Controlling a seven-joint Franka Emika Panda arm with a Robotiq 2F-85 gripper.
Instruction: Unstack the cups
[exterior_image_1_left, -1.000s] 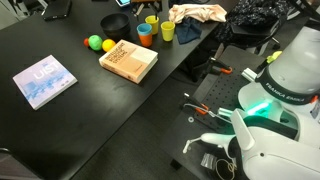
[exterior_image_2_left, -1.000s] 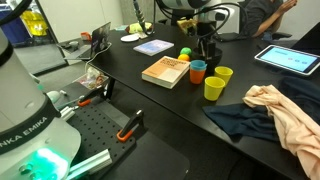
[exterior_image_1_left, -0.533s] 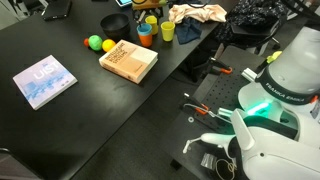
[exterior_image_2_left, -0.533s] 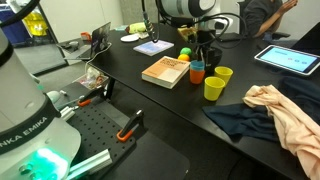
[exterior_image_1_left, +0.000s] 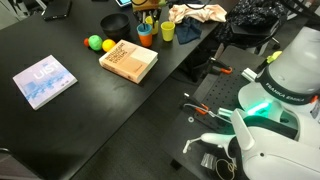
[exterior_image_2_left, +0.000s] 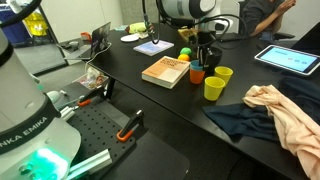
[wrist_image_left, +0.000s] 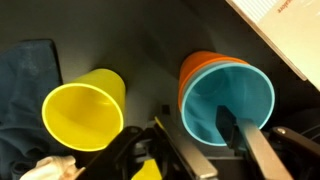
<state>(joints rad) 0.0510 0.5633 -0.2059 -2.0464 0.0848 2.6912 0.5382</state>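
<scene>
A blue cup (wrist_image_left: 235, 95) sits nested inside an orange cup (wrist_image_left: 195, 62), and a yellow cup (wrist_image_left: 82, 118) stands apart to their right. My gripper (wrist_image_left: 192, 112) hangs over the stack and straddles its rim. One finger is inside the blue cup, clear of the wall, and the other is outside the orange one. The jaws are partly drawn in and still open. In both exterior views the gripper (exterior_image_2_left: 203, 60) is low over the orange-and-blue stack (exterior_image_2_left: 198, 73) (exterior_image_1_left: 146, 37). Two yellow cups (exterior_image_2_left: 214, 88) (exterior_image_2_left: 224, 74) stand beside it.
A brown book (exterior_image_1_left: 128, 62) lies next to the cups, with a green ball (exterior_image_1_left: 95, 43) and a yellow ball (exterior_image_1_left: 108, 46) beyond it. A dark bowl (exterior_image_1_left: 116, 22) is behind. A beige cloth (exterior_image_2_left: 285, 112), a dark garment (exterior_image_2_left: 238, 122) and a tablet (exterior_image_2_left: 288, 58) lie nearby.
The gripper has come down from above onto the orange-and-blue stack, and its jaws have narrowed around the rim. The cups have not moved.
</scene>
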